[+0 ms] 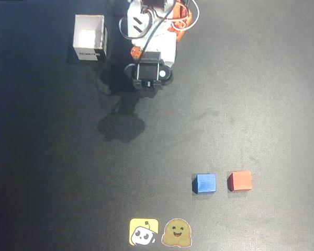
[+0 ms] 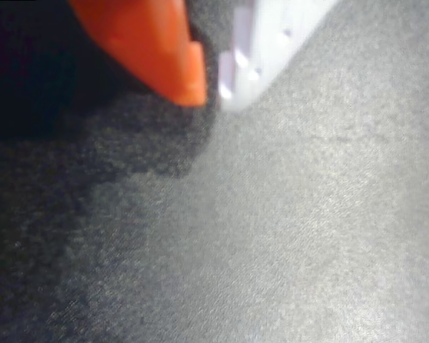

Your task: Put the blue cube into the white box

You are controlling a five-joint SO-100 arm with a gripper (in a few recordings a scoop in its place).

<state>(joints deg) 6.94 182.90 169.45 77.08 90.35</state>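
Sitting folded at the top of the overhead view, the white-and-orange arm (image 1: 152, 31) keeps close to its base, with a black camera block (image 1: 149, 73) at its lower end over the dark desk (image 1: 52, 172). The white box (image 1: 89, 36) is the landmark here: it stands just left of the arm, open side up, with a dark-printed label on its lower wall. The arm's shadow lies on the desk below and right of the box.

The blue cube (image 1: 204, 183) rests on the desk well apart from the white box — far down and to the right of it, on the other side of the arm. Just beside the blue cube, on its right and not touching it, sits a red-orange cube (image 1: 240, 181). Two stickers lie lower still, down and to the right of the box near the bottom edge: a yellow square one (image 1: 143, 231) and, just to its right, a brown smiling one (image 1: 177, 232).

In the wrist view the tool (image 2: 213, 86) shows as an orange finger (image 2: 150, 43) and a pale finger (image 2: 264, 43) whose tips nearly meet — the jaws stand together or very nearly so, with nothing between them. Below them is only the blurred grey desk surface, darker at the left.
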